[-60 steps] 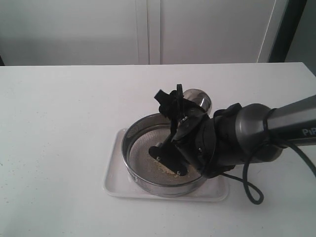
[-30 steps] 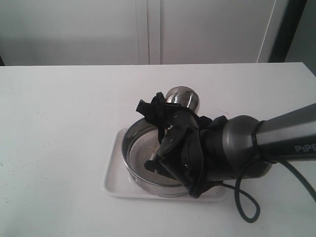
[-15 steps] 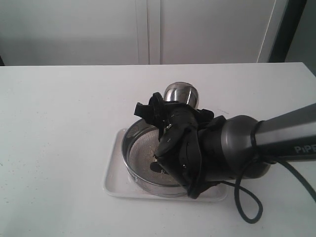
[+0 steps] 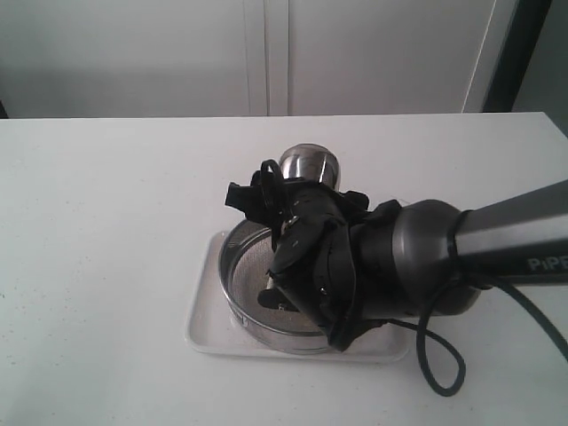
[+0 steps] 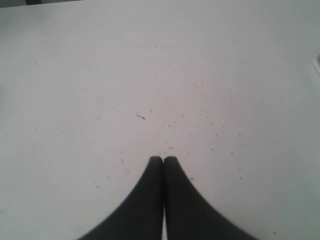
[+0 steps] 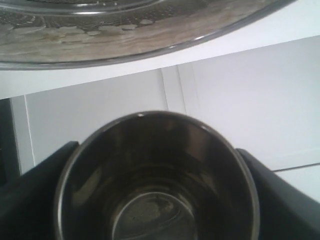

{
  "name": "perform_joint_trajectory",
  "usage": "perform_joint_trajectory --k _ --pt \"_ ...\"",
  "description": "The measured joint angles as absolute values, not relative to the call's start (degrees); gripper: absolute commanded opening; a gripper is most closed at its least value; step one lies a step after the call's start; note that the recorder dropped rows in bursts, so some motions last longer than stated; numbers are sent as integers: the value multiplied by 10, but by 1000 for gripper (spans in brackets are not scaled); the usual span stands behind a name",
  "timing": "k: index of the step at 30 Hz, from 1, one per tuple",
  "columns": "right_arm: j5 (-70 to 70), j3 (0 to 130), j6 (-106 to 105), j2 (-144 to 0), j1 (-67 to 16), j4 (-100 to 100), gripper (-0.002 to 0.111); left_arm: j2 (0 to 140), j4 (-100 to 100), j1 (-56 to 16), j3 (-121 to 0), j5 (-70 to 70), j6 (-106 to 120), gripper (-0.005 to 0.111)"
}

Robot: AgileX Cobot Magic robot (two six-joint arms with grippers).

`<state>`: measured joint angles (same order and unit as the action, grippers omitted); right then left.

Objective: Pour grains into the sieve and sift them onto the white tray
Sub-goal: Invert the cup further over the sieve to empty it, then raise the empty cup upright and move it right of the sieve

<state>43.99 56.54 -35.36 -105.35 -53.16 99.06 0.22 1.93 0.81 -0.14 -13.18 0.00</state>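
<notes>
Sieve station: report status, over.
Left gripper shut, empty. Right gripper grips steel cup, tipped over sieve, looks empty. Sieve sits in white tray. No obstruction seen.

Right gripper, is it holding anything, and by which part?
The right gripper holds the steel cup by its side wall, one finger on each side, tipped over the sieve.
</notes>
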Motion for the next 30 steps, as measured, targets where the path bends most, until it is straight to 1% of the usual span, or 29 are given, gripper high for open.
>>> perform_joint_trajectory --k 4,8,11,15,25,30 --pt "434 568 -318 -1054 -529 989 0 2 19 8 -1 -132 0 0" --pt "434 567 -345 -1050 -529 984 0 2 19 8 -1 -132 0 0" --pt "427 573 -304 -1048 -523 977 0 2 19 8 -1 -132 0 0" --pt "422 569 -329 -1046 -523 961 0 2 19 8 -1 -132 0 0" --pt "374 569 -89 -1029 -520 954 0 2 19 8 -1 -132 0 0" --pt "324 569 24 -1005 -498 952 0 2 19 8 -1 -132 0 0"
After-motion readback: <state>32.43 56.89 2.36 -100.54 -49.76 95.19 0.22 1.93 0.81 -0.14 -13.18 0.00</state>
